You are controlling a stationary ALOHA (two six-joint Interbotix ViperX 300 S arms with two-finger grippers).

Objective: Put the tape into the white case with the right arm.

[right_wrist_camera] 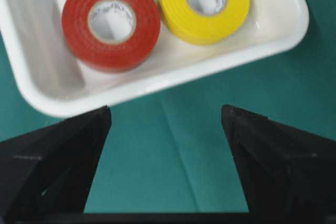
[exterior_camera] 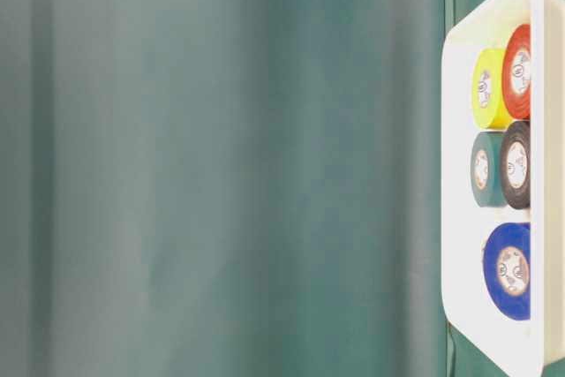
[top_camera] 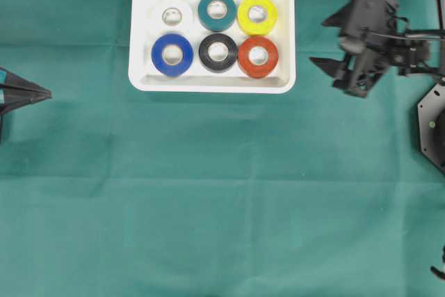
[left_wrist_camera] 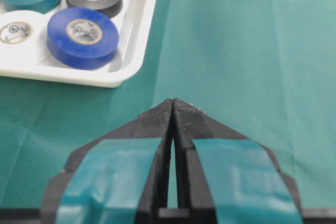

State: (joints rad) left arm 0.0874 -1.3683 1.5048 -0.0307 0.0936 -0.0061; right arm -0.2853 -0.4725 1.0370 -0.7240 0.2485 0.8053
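Six tape rolls sit in the case [top_camera: 212, 81], two rows of three, all flat with core holes up: white [top_camera: 172, 14], teal [top_camera: 217, 10], yellow [top_camera: 257, 14] in the far row; blue [top_camera: 172, 54], black [top_camera: 218, 52], red [top_camera: 259, 56] in the near row. No roll is left on the cloth [top_camera: 222, 206] in any view, so the task looks done.

Right gripper [top_camera: 327, 41] is spread wide with nothing between the fingers. It hangs just off the case's right short end, over bare cloth, apart from the rim. From the right wrist view the case lies straight ahead of the gripper, red and yellow nearest; the case's long axis runs left-right in the overhead view, so the gripper faces its short end. Right arm is the nearer one. Any next move is probably just a retreat away from the case, with no grasp needed.

Left gripper [top_camera: 43, 92] is pressed together, tips touching, holding nothing, parked at the left edge well apart from the case, pointing toward it.

Materials: the case is glossy hard white plastic, shallow, with rounded corners and a raised rim. The rolls are smooth vinyl rings with pale printed cores. The cloth is matte green weave, faintly creased. Right fingers are black, pointed, wedge-shaped; left ones are black with teal patches.
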